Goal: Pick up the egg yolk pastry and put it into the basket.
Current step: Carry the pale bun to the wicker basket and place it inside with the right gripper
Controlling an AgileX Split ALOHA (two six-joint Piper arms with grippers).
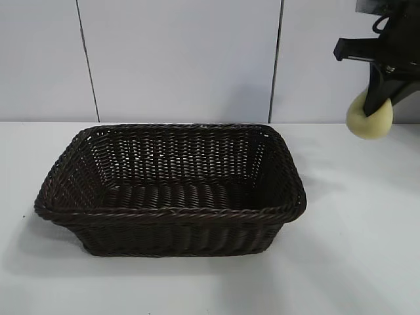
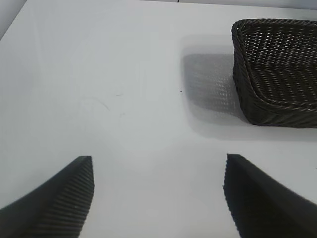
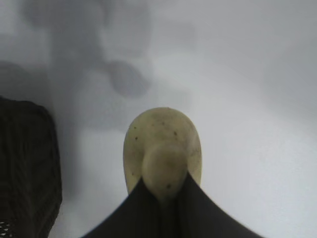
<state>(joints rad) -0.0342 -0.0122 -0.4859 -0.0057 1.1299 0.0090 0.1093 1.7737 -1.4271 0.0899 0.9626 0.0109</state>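
My right gripper (image 1: 379, 108) is shut on the egg yolk pastry (image 1: 369, 118), a pale-yellow round bun, and holds it in the air at the far right, above the table and to the right of the basket (image 1: 170, 213). In the right wrist view the pastry (image 3: 163, 144) is pinched between the fingers, with the gripper's tips (image 3: 166, 191) squeezing it; the basket's corner (image 3: 27, 163) shows beside it. The dark brown wicker basket stands empty in the middle of the table. My left gripper (image 2: 158, 168) is open and empty over bare table, away from the basket (image 2: 277, 69).
The white table (image 1: 354, 262) spreads around the basket. A pale panelled wall (image 1: 184, 59) stands behind it. The pastry's shadow falls on the table below it (image 3: 129, 79).
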